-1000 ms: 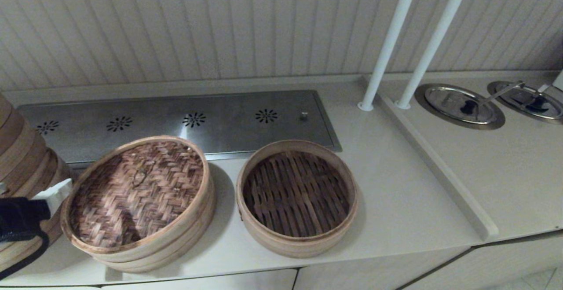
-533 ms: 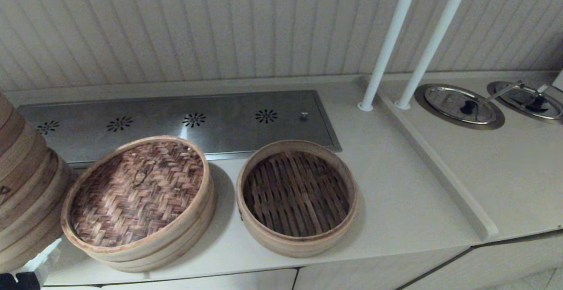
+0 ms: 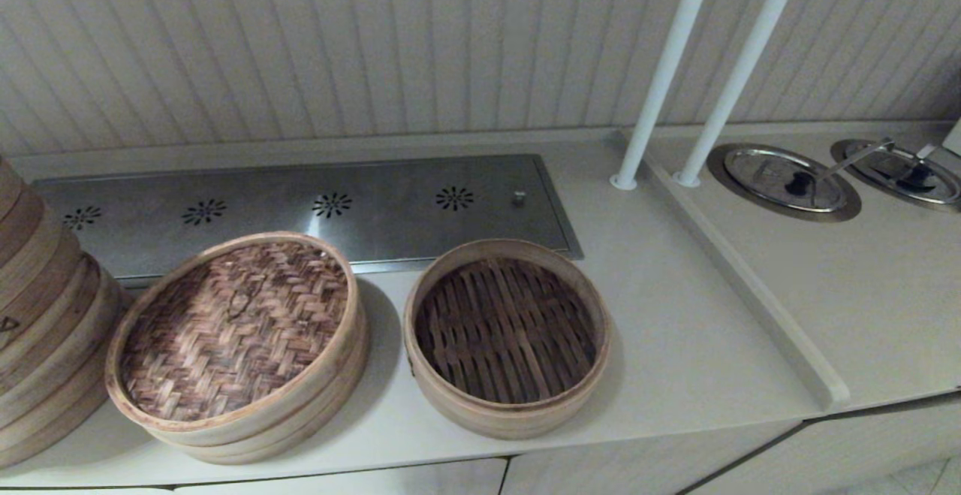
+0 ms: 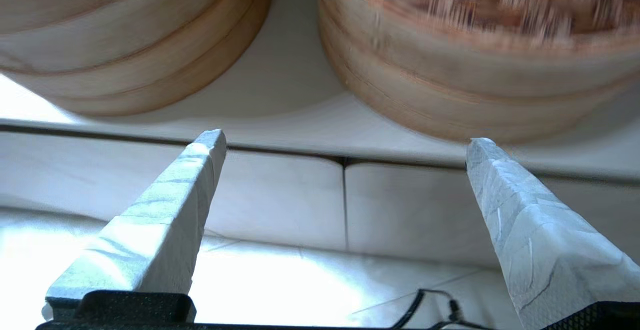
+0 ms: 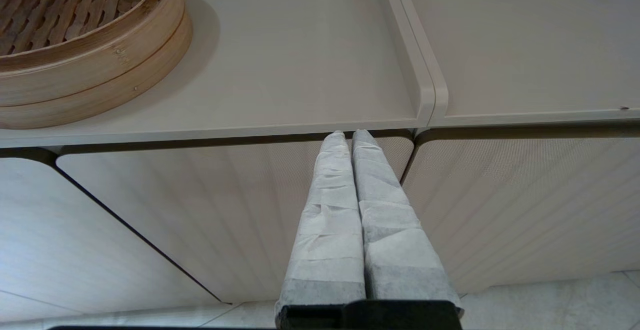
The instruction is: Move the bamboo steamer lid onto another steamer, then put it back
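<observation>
The bamboo steamer lid [image 3: 233,326], herringbone-woven with a small loop, rests on the left basket on the counter; its rim and weave also show in the left wrist view [image 4: 480,44]. The other steamer [image 3: 507,333], with dark slats inside, stands just to its right, uncovered, and shows in the right wrist view [image 5: 85,34]. My left gripper [image 4: 345,142] hangs open and empty below the counter's front edge, before the lid's basket. Off to the right, also below the counter edge, my right gripper [image 5: 348,133] is shut on nothing. Neither gripper appears in the head view.
A tall stack of steamers [image 3: 37,315] stands at the counter's far left. A perforated steel plate [image 3: 315,206] lies behind the baskets. Two white poles [image 3: 661,74] rise at the back right, beside a raised ledge [image 3: 751,285] and round metal lids [image 3: 784,179].
My left gripper, seen at the lid's left side a second ago, has dropped down out of the head view. The lid and both baskets have not moved.
</observation>
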You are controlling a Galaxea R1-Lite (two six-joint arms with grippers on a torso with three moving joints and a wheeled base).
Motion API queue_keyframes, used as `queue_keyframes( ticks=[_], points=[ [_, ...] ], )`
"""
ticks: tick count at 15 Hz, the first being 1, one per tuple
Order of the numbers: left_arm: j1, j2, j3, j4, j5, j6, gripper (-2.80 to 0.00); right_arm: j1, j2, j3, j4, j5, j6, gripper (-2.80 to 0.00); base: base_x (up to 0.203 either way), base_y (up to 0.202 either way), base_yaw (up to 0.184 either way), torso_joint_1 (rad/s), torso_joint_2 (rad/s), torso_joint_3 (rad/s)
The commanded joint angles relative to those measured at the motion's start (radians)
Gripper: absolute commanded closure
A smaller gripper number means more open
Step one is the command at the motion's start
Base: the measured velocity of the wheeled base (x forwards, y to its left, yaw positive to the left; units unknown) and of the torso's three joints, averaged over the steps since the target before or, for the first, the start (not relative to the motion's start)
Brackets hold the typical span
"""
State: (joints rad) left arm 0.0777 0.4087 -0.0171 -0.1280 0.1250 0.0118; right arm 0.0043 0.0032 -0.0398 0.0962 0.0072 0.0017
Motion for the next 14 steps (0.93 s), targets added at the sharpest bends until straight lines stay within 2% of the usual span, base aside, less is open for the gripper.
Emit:
queue_keyframes(
  ticks=[1,5,9,12,14],
  points=[
    [0.001,-0.082,0.014,0.014,0.001,0.006,-2.8,0.0,0.001,0.0,0.0,0.0,0.0,0.0,0.0,0.0,0.0,0.0,0.0,0.0],
    [0.001,-0.126,0.008,0.044,-0.007,0.01,-2.8,0.0,0.001,0.0,0.001,0.0,0.0,0.0,0.0,0.0,0.0,0.0,0.0,0.0],
    [0.001,-0.128,0.021,-0.005,-0.007,0.054,-2.8,0.0,0.001,0.0,0.0,0.0,0.0,0.0,0.0,0.0,0.0,0.0,0.0,0.0],
    [0.001,-0.128,0.022,-0.009,-0.018,0.057,-2.8,0.0,0.001,0.0,0.001,0.0,0.0,0.0,0.0,0.0,0.0,0.0,0.0,0.0],
    [0.001,-0.128,0.019,-0.012,0.048,0.054,-2.8,0.0,0.001,0.0,0.0,0.0,0.0,0.0,0.0,0.0,0.0,0.0,0.0,0.0]
  ],
)
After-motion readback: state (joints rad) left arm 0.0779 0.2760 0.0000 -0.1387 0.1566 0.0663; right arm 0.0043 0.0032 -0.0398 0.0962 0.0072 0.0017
